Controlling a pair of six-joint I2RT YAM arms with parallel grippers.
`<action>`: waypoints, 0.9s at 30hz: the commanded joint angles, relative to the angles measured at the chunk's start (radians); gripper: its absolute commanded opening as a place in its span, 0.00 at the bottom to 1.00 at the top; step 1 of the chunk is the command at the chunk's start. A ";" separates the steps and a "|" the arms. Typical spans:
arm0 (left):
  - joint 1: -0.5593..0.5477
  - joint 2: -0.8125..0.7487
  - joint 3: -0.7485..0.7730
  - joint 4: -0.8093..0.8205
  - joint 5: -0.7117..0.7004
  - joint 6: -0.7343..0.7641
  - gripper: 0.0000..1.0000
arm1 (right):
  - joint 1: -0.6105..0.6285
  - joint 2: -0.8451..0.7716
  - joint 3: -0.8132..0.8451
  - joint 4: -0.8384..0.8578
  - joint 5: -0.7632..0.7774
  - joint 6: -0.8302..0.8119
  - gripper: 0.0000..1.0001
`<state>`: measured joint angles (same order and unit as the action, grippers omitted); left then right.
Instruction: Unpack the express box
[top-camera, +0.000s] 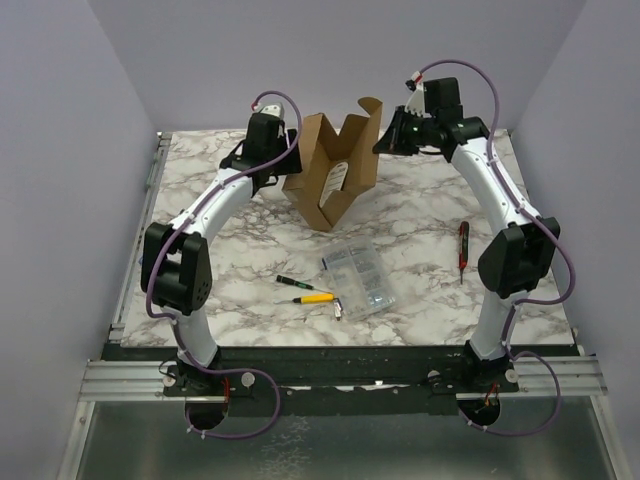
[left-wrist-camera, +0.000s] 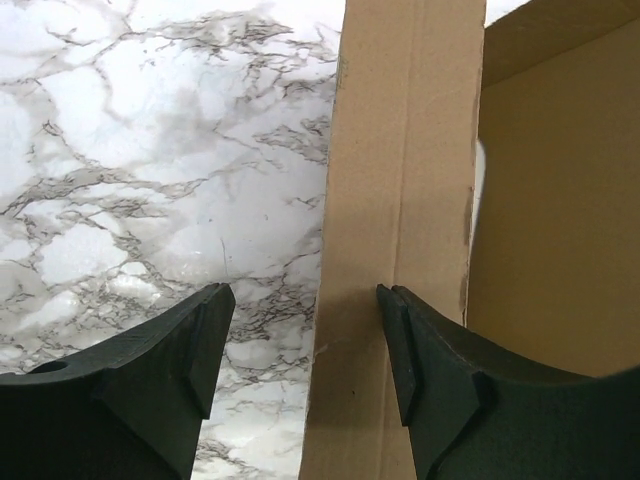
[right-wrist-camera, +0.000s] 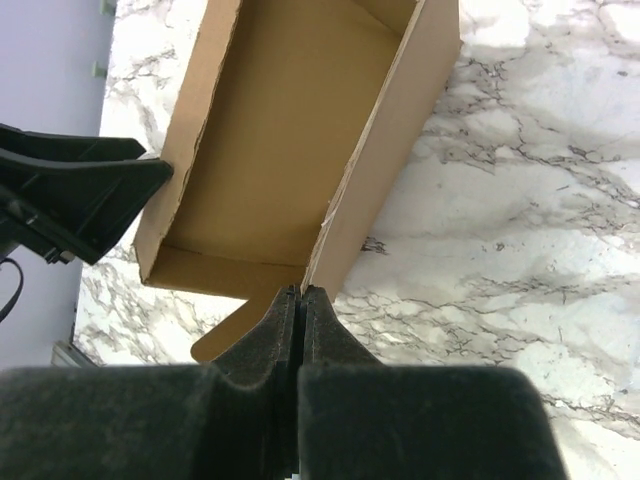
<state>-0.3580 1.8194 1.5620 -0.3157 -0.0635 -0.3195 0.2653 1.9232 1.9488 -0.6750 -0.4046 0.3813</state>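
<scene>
brown and made of cardboard: looking at the express box (top-camera: 330, 180), tipped up and wide open like a v at the far middle of the table (top-camera: 430, 290), between the two arms. pinching one thin wall of it with the right gripper (right-wrist-camera: 300, 292), fingers squeezed together on the cardboard. reaching in from the other side with the left gripper (left-wrist-camera: 305, 295), fingers apart, straddling a side wall of the box, touching it with one finger only.

guessing the step in hand: holding the box open and tipped to get at anything left inside. doing it well by closing the left fingers softly on that wall first, then holding on both sides, moving slowly, not bending the thin cardboard, not letting the box flop over.

seeing only from the top view: the clear case (top-camera: 358, 278), a yellow tool (top-camera: 315, 297), a dark tool (top-camera: 293, 283) and a red tool (top-camera: 463, 245), all lying out on the table, the tools well apart from the box. seeing from the right wrist view: the inside of the box, looking bare in the part showing. seeing only from the left wrist view: the gap beside one finger. not being able to tell either grip from above.
</scene>
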 joint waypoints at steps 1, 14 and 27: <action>0.023 -0.016 -0.060 -0.050 0.085 -0.007 0.69 | 0.003 -0.019 0.065 -0.003 0.016 -0.042 0.00; 0.103 -0.151 -0.117 -0.050 0.035 0.015 0.71 | -0.033 -0.105 -0.118 0.122 -0.046 -0.107 0.00; 0.074 -0.237 -0.067 -0.018 0.221 -0.065 0.72 | -0.089 -0.155 -0.161 0.192 -0.168 -0.039 0.00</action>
<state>-0.2699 1.6188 1.4609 -0.3527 0.0635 -0.3511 0.1684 1.8126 1.7275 -0.5308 -0.5060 0.3225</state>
